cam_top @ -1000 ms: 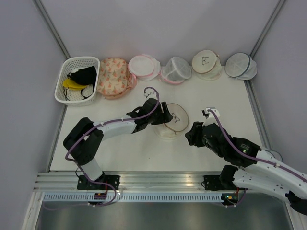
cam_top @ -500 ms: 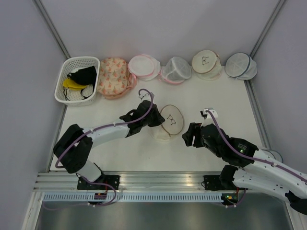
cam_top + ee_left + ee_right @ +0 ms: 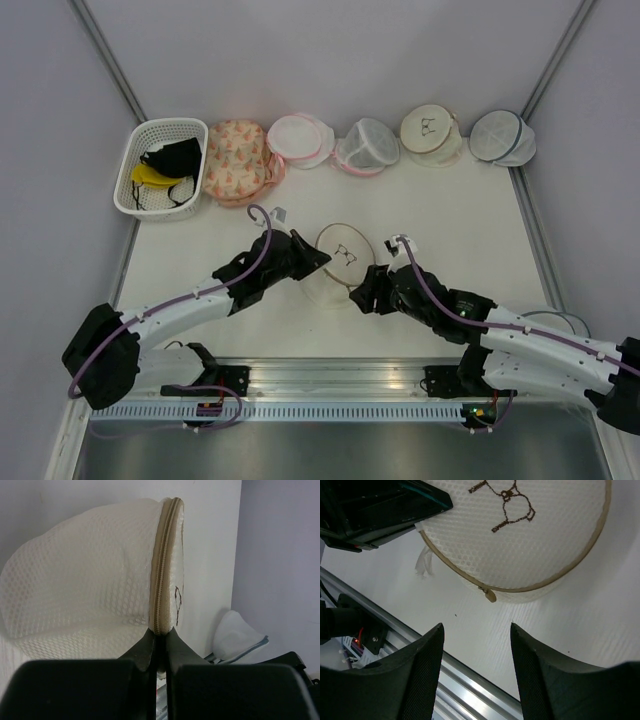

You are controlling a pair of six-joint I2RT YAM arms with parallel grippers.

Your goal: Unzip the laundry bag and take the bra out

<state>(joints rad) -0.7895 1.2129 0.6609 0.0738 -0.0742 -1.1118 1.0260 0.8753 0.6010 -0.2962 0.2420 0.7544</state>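
Left gripper (image 3: 159, 639) clamped tight on the tan zip trim (image 3: 161, 570) of the laundry bag (image 3: 75, 595), nipping the seam at its lower edge and keeping the pouch tipped up, domed mesh side to the left. Opposite it, right gripper (image 3: 476, 628) with fingers spread wide and nothing between them, hanging close under the bag's flat face, just short of the small zip pull (image 3: 491, 596) and not touching it. Closed zip along all of the rim that shows.

Seen from above: both grippers meeting at the bag in the near middle of the white table (image 3: 470, 215), left one on the bag's left side, right one at its near right edge, with the black glasses mark (image 3: 345, 254) tilted upward.

Farther back and well apart, along the far edge: a row of five round pouches (image 3: 367, 145), then at the far left a white basket (image 3: 150, 128) holding a black bra (image 3: 175, 155) and a yellow one (image 3: 150, 175).
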